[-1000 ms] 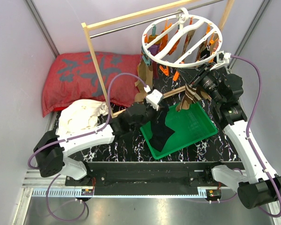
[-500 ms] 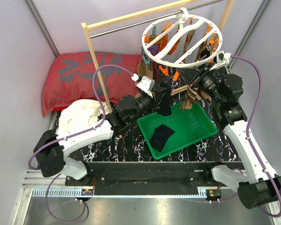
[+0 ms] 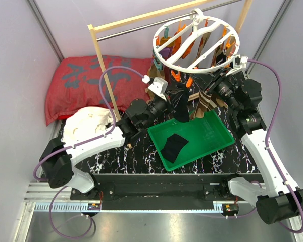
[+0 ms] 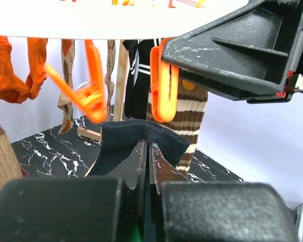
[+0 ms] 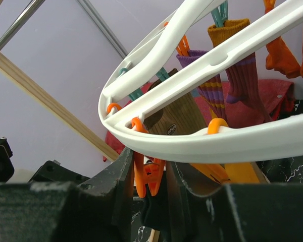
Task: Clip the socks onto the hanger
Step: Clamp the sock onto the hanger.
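Top external view: a black marbled tabletop (image 3: 141, 157) carries a pale wooden frame (image 3: 103, 65) whose metal rod holds the round white hanger (image 3: 187, 66). The hanger hangs above the far right of the tabletop, with socks already clipped around it. A red patterned pillow (image 3: 86, 83) lies at the far left, a green tray (image 3: 217, 136) sits at the near right, and a white cloth (image 3: 88, 126) lies to the tray's left. One dark sock (image 3: 174, 146) lies in the tray. The left arm's fingers (image 4: 136, 161) are pressed together on a black sock (image 4: 141, 138), held up just below the hanger's rim beside a brown-and-cream striped sock (image 4: 192, 126). The right arm's fingers (image 5: 118, 176) are clamped on an orange clip (image 5: 144, 179) under that rim.
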`<state>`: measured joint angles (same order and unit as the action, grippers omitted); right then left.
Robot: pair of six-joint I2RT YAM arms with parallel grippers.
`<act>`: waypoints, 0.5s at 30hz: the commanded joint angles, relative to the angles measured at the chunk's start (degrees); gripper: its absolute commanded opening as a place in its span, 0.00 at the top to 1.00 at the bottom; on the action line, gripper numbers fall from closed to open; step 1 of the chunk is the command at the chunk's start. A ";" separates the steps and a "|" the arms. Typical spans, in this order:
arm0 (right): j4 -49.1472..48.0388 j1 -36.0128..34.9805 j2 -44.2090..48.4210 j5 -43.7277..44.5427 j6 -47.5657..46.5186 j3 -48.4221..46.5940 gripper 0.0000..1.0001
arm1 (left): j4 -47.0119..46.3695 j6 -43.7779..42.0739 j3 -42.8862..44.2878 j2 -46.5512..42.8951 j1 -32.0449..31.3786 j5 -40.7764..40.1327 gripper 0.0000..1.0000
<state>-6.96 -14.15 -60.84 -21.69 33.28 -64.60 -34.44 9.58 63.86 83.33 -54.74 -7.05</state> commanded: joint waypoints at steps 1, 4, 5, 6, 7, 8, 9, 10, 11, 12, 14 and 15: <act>0.63 0.00 0.02 -1.51 -0.06 -0.53 1.00 | -4.06 0.00 3.55 0.34 0.25 1.07 1.00; 0.55 0.00 -0.16 -1.60 -0.06 -0.44 1.00 | -3.89 -0.09 4.00 0.61 0.25 1.25 1.00; 0.55 0.00 -0.07 -1.60 -0.05 -0.35 1.00 | -3.97 -0.09 4.08 0.69 0.25 1.34 1.00; 0.63 0.00 -0.07 -1.60 0.03 -0.27 1.00 | -3.89 -0.09 4.17 0.69 0.25 1.34 1.00; 0.55 0.00 -0.07 -1.69 0.03 -0.27 1.00 | -3.88 -0.09 4.17 0.69 0.25 1.34 1.00; 0.55 0.00 -0.07 -1.69 0.03 -0.18 1.00 | -3.80 -0.18 4.43 0.69 0.25 1.25 1.00; 0.55 0.00 -0.16 -1.77 -0.05 -0.18 1.00 | -3.62 -0.27 4.44 0.78 0.25 1.25 1.00; 0.46 0.00 -0.16 -1.77 0.12 -0.18 1.00 | -3.62 -0.35 4.61 0.78 0.25 1.25 1.00; 0.46 0.00 -0.16 -1.77 0.12 -0.18 1.00 | -3.62 -0.36 4.79 0.78 0.25 1.16 1.00; 0.46 0.00 -0.16 -1.77 0.03 -0.18 1.00 | -3.62 -0.36 4.87 0.78 0.25 1.25 1.00; 0.46 0.00 -0.16 -1.95 0.03 -0.18 1.00 | -3.19 -0.44 5.49 0.96 0.25 1.34 1.00; 0.37 0.00 -0.16 -1.95 0.03 -0.18 1.00 | -3.01 -0.53 5.66 1.13 0.25 1.42 1.00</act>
<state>-7.01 -14.15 -60.93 -22.09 33.32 -64.58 -34.24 9.52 65.80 83.79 -54.74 -6.63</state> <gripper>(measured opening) 0.326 0.012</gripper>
